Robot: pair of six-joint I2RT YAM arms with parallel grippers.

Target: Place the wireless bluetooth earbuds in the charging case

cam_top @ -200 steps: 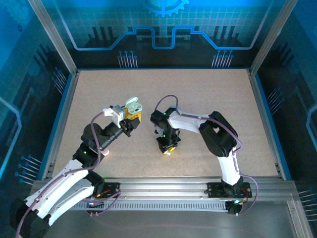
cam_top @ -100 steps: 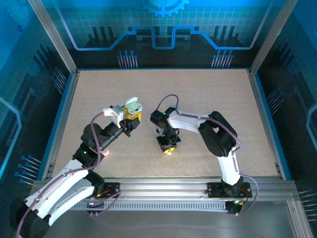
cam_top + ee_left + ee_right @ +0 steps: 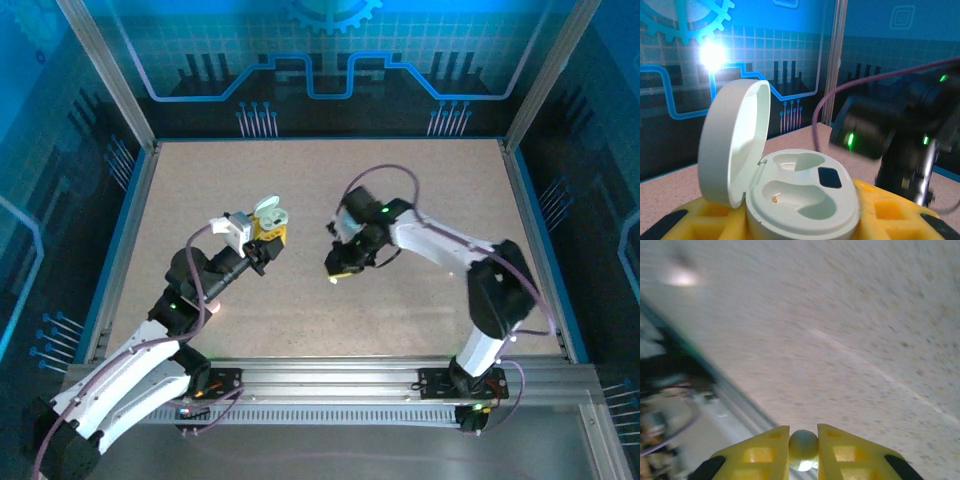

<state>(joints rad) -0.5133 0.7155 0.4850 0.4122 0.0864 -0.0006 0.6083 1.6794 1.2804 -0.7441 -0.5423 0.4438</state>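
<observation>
The left arm [image 3: 132, 366] and the right arm [image 3: 432, 240] share one build: glossy white shells on the long links and bulky black housings at the joints. A thin purple cable [image 3: 375, 172] runs loosely along each arm in open loops. Small green lights [image 3: 381, 211] glow on the black housings. Each arm ends in blocky yellow fingers [image 3: 760, 454] with square recesses moulded into them, backed by black parts. The base plates [image 3: 470, 382] are black.

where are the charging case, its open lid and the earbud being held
charging case [image 3: 790, 179], left wrist view, top face between the two wells
lid [image 3: 732, 150], left wrist view, inner face of the raised lid
earbud [image 3: 803, 445], right wrist view, its rounded pale middle
</observation>
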